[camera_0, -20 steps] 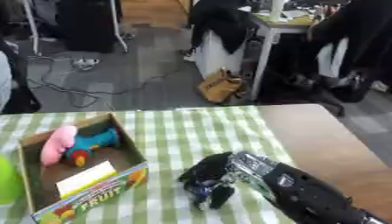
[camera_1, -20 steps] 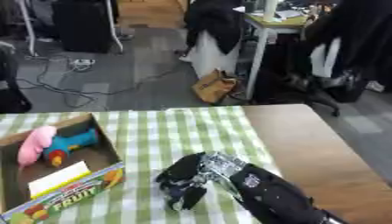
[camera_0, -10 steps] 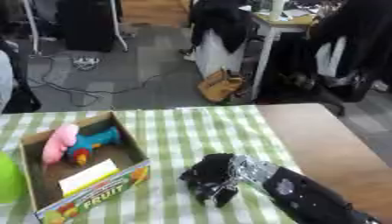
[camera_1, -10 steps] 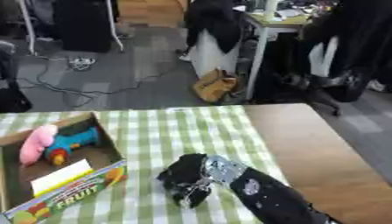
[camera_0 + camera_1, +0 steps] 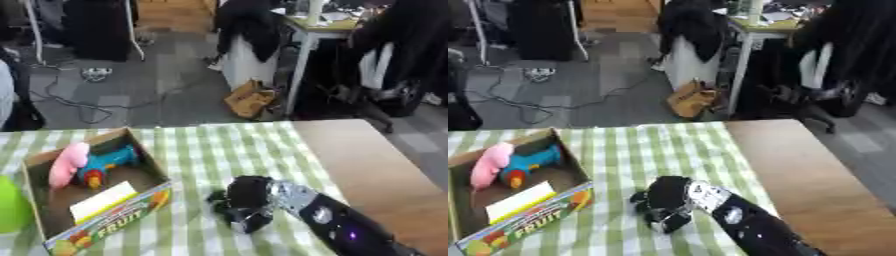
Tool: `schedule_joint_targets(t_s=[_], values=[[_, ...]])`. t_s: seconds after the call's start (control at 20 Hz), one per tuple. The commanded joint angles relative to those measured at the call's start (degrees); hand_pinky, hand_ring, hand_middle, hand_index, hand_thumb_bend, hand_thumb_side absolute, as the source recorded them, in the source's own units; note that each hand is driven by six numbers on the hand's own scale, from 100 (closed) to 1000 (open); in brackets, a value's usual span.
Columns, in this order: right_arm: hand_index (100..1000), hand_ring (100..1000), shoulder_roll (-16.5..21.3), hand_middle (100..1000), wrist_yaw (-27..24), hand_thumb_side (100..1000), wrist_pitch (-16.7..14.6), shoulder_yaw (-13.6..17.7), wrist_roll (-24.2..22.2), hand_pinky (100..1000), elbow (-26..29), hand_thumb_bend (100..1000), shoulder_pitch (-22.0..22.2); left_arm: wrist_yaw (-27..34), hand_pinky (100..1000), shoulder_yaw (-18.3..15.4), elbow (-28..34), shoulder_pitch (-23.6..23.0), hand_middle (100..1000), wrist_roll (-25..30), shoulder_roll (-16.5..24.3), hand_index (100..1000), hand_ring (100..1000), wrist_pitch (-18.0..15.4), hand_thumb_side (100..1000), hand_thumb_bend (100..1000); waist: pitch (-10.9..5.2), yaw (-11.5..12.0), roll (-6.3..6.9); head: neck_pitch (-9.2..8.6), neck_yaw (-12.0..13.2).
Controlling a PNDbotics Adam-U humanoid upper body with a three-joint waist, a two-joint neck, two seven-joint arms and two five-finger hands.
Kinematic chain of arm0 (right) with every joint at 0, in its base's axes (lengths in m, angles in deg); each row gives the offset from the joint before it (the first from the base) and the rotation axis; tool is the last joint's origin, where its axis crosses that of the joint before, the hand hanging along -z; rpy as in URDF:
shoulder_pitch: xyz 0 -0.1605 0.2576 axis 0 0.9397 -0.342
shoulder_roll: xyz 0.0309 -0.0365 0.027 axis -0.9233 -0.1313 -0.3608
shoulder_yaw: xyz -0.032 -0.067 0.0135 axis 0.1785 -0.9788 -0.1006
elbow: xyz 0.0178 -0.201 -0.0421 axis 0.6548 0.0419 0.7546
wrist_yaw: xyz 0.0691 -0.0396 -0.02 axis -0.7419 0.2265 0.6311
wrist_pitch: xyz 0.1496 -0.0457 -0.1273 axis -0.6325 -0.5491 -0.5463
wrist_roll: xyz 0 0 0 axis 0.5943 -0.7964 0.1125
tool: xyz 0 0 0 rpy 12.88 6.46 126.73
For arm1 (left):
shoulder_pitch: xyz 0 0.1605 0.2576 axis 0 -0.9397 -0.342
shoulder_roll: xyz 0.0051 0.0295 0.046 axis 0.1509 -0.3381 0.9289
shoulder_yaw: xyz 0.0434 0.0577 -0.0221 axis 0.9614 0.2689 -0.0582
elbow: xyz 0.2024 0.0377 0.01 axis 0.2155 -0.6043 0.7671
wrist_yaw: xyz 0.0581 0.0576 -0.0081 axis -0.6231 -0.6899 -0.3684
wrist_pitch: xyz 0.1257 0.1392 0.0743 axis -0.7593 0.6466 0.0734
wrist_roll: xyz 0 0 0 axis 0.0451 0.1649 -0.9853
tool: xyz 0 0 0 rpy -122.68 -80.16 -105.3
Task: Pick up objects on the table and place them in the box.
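Observation:
My right hand (image 5: 248, 202) comes in from the lower right on a black and silver arm and rests on the green checked tablecloth, right of the box. Its fingers are curled under into a ball, and I see nothing between them. The open cardboard box (image 5: 112, 225), with FRUIT printed on its front, stands at the left. Inside it lie a pink toy (image 5: 66, 163), a blue toy with a red and orange end (image 5: 107, 163) and a white card (image 5: 101, 200). My left hand does not show.
A bright green object (image 5: 10, 204) sits at the left edge beside the box. Bare wooden tabletop (image 5: 376, 170) lies right of the cloth. Beyond the table's far edge are the floor, cables, a brown bag and desks.
The fingers of my right hand have drawn in from a looser spread to a tight curl. The hand stays at about the same spot on the cloth.

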Motion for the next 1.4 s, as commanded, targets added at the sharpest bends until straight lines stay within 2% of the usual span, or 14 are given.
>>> schedule_joint_targets(t_s=[0.05,0.1,0.15,0.2,0.25,0.3,0.35,0.5,0.55,0.65,0.85,1.0,1.15,1.4], values=[[513,100,0.4,188,1.7,790,-4.0,1.5,8.7,100,-3.9,100,0.6,-0.2,884,-0.5,0.8,1.1,875,-0.3,0.9,879,914,-0.3,1000,200,0.63,0.1,1.02,-0.83,-0.4],[480,100,0.3,147,1.9,851,-5.4,2.2,12.2,100,-4.7,100,0.8,-0.2,886,-0.5,0.8,1.2,875,-0.4,0.9,879,913,-0.3,1000,200,0.81,0.1,1.16,-0.95,-0.4],[480,100,0.3,147,2.1,851,-7.0,2.9,16.1,100,-5.5,100,1.1,-0.2,886,-0.6,0.8,1.2,875,-0.4,0.9,879,913,-0.3,1000,200,0.96,0.2,1.27,-1.04,-0.4],[452,100,0.3,112,2.2,917,-8.2,3.6,19.8,100,-6.3,100,1.5,-0.2,887,-0.6,0.8,1.3,875,-0.4,0.9,880,913,-0.3,1000,197,1.13,0.2,1.43,-1.12,-0.4],[450,100,0.3,107,2.4,922,-9.0,4.2,22.9,100,-7.2,100,1.7,-0.2,887,-0.6,0.8,1.3,875,-0.5,0.8,880,913,-0.3,1000,197,1.23,0.2,1.54,-1.16,-0.4],[415,100,0.1,100,2.4,1000,-9.6,4.7,25.7,100,-8.0,100,1.9,-0.2,890,-0.6,0.8,1.4,875,-0.5,0.8,880,913,-0.3,1000,197,1.36,0.1,1.71,-1.16,-0.4],[415,100,-0.1,100,2.1,1000,-10.0,5.1,28.2,100,-8.8,100,2.1,-0.2,890,-0.6,0.8,1.4,875,-0.5,0.7,880,913,-0.3,1000,197,1.45,0.0,1.84,-1.15,-0.4],[308,100,-0.8,100,0.6,1000,-10.5,5.8,33.7,100,-10.4,100,2.2,-0.1,891,-0.6,0.8,1.5,874,-0.5,0.7,881,913,-0.3,1000,196,1.53,-0.1,2.25,-1.19,-0.7],[308,100,-1.0,100,-0.1,1000,-10.6,5.9,34.9,100,-11.0,100,2.2,-0.1,891,-0.7,0.8,1.5,874,-0.5,0.7,881,913,-0.3,1000,196,1.51,-0.1,2.35,-1.18,-0.7],[223,100,-1.3,100,-1.4,1000,-10.7,6.3,36.1,100,-12.2,100,2.1,-0.1,891,-0.6,0.8,1.5,874,-0.5,0.6,882,912,-0.3,1000,200,1.48,0.0,2.46,-1.24,-0.8],[187,100,-1.5,100,-2.5,1000,-10.8,6.9,36.1,100,-13.9,100,2.0,-0.1,891,-0.7,0.8,1.4,873,-0.5,0.6,883,912,-0.3,1000,199,1.47,0.0,2.52,-1.39,-1.0],[172,100,-1.7,100,-3.4,968,-11.8,7.6,33.8,100,-15.9,100,1.8,-0.1,891,-0.6,0.8,1.4,873,-0.5,0.6,883,911,-0.3,1000,198,1.55,-0.1,2.53,-1.53,-1.1],[171,100,-2.0,100,-4.4,935,-13.5,8.2,29.4,100,-17.4,100,0.9,-0.1,891,-0.7,0.8,1.3,873,-0.5,0.7,883,912,-0.3,1000,197,1.47,-0.3,2.55,-1.20,-1.1],[171,100,-1.9,100,-8.2,920,-13.8,7.6,20.8,100,-16.9,100,-1.1,-0.1,891,-0.6,0.8,1.1,873,-0.4,0.8,883,911,-0.2,1000,197,1.03,-0.5,2.36,-0.73,-1.0]])
